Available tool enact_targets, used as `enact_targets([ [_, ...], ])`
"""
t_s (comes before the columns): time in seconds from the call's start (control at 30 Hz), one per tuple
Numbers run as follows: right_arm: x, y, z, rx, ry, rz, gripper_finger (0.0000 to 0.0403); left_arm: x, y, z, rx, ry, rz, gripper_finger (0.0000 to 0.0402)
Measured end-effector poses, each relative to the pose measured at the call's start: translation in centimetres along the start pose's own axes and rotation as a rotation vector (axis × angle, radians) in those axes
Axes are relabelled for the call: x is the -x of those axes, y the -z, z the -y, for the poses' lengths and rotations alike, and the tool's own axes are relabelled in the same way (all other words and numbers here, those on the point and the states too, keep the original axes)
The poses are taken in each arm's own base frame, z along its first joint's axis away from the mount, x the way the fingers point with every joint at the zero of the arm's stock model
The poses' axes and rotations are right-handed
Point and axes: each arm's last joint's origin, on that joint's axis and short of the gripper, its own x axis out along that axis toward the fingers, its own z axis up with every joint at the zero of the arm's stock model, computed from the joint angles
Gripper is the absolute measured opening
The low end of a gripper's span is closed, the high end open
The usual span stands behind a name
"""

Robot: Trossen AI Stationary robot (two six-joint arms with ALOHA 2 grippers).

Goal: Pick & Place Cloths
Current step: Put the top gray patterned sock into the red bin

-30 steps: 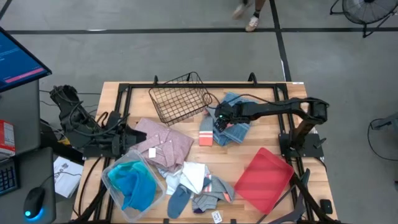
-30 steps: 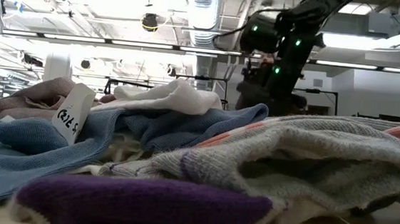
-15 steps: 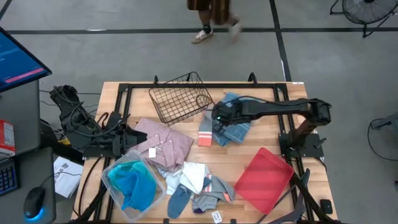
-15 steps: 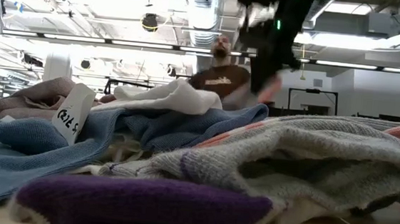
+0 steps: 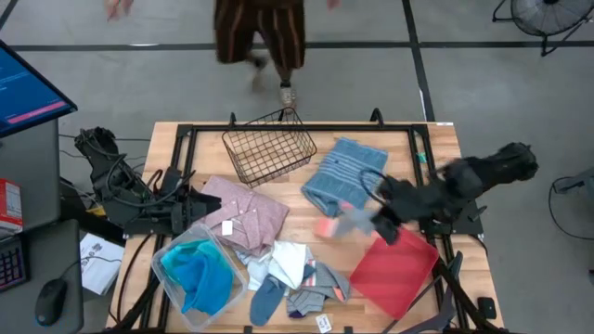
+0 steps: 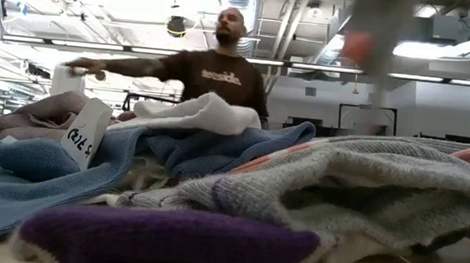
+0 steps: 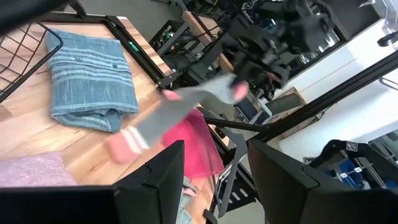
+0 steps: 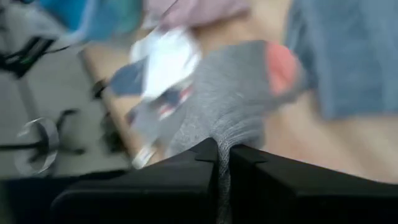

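A grey sock (image 5: 345, 223) with coral patches hangs in the air at the table's right, with my right gripper (image 5: 382, 220) shut on it just beyond the red tray's (image 5: 399, 269) far corner. The grey-blue striped towel (image 5: 343, 172) lies flat beside the black wire basket (image 5: 269, 148). A dusty pink shirt (image 5: 246, 215), a white cloth (image 5: 290, 262) and more socks (image 5: 299, 295) lie in a heap at the near left. Turquoise and blue cloths (image 5: 193, 271) sit in a clear tub. My left gripper (image 7: 214, 180) waits open at the left edge. My right gripper pinches one end of the grey sock (image 8: 219, 138) between its two shut fingers. The rest of the sock streams away from the fingers toward the table's left, lifted clear of the table, its coral and white end (image 7: 122, 142) outermost.
The wire basket stands at the far middle, the red tray lies slanted at the near right. Bare wood shows between the towel and the tray. A person (image 6: 215, 67) stands beyond the table's far edge, one arm stretched out.
My right gripper has taken hold of the grey sock that lay beside the striped towel, lifted it clear and swung it quickly toward the table's right and near edges, up to the red tray. The towel stays in place. A person has walked along behind the far edge.
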Motion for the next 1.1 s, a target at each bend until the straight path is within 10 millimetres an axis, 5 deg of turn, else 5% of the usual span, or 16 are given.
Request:
enact_targets([
  [0.23, 2.8, 4.6, -0.9, -0.060, -0.107, -0.085, 0.0002, 0.0, -0.1, 0.0, 0.006, -0.005, 0.020, 0.0163],
  [0.43, 3.1, 6.6, 0.2, -0.136, 0.057, -0.158, 0.0002, 0.0, -0.1, 0.1, 0.012, -0.005, 0.028, 0.0163],
  [0.8, 0.6, 7.7, -0.8, -0.161, 0.208, -0.210, 0.0002, -0.1, 0.0, 0.1, 0.017, -0.005, 0.028, 0.0163],
  [1.1, -2.1, 11.2, -4.1, -0.135, 0.208, -0.607, 0.0002, -0.1, 0.0, 0.2, 0.018, -0.007, 0.031, 0.0163],
])
